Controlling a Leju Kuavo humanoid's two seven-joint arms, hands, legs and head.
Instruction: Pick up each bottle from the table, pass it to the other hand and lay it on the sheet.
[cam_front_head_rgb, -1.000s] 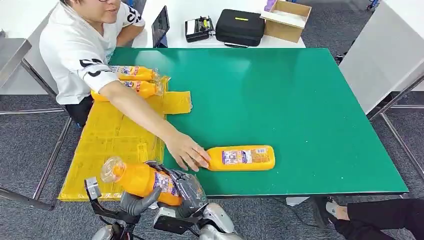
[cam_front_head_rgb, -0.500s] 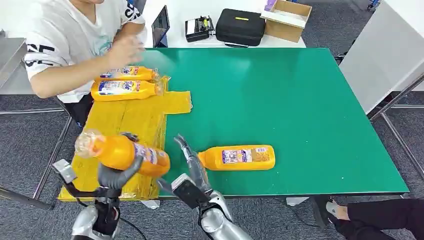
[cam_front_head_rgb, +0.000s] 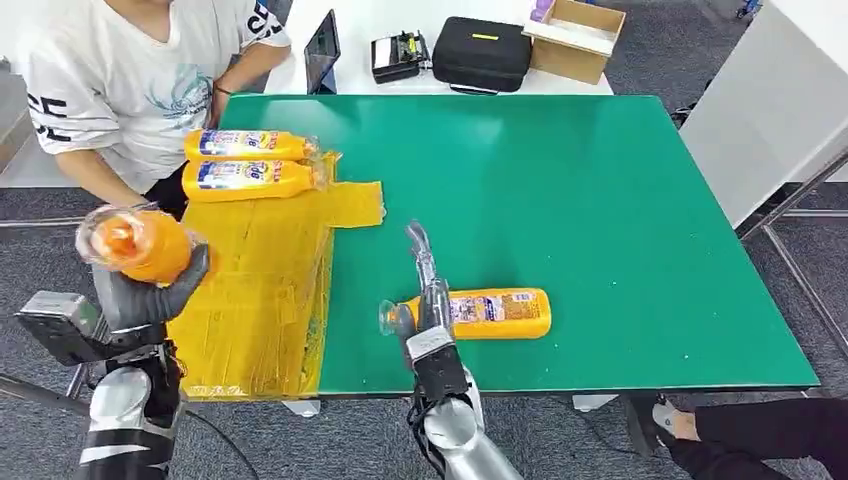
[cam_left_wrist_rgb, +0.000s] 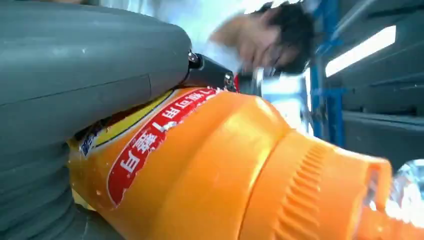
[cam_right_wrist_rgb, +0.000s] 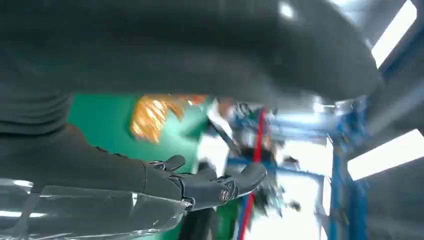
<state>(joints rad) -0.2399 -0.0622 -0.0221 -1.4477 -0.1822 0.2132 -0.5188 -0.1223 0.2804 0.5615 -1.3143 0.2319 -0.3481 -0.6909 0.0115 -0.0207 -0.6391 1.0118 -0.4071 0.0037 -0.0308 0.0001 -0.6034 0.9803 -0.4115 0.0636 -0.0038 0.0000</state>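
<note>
Bottle (cam_front_head_rgb: 140, 243), orange and clear-capped, sits in the left hand (cam_front_head_rgb: 135, 290), raised above the left edge of the yellow sheet (cam_front_head_rgb: 250, 290) with its cap end turned toward the camera; the grey fingers wrap its lower body, and the left wrist view shows the thumb pressed against the bottle's red label (cam_left_wrist_rgb: 160, 135). The right hand (cam_front_head_rgb: 428, 285) reaches out over the near edge of the green table (cam_front_head_rgb: 600, 220), fingers stretched forward and apart, holding nothing; it is held high above the table, blocking the view of the neck of a second bottle (cam_front_head_rgb: 490, 314) that rests on its side on the table, cap pointing toward the sheet. The fingers do not touch that bottle, and the right wrist view is blurred, showing dark extended fingers (cam_right_wrist_rgb: 210, 182) with the green table and bright lights beyond. Two more bottles (cam_front_head_rgb: 250, 160) lie side by side at the sheet's far end, caps pointing right, the nearer one touching the farther. A person in a white shirt (cam_front_head_rgb: 130, 80) sits at the table's far left corner, just behind those bottles. Beyond the green table, on a white surface, stand a black case (cam_front_head_rgb: 482, 52), a small black device (cam_front_head_rgb: 398, 56) and an open cardboard box (cam_front_head_rgb: 575, 38).
</note>
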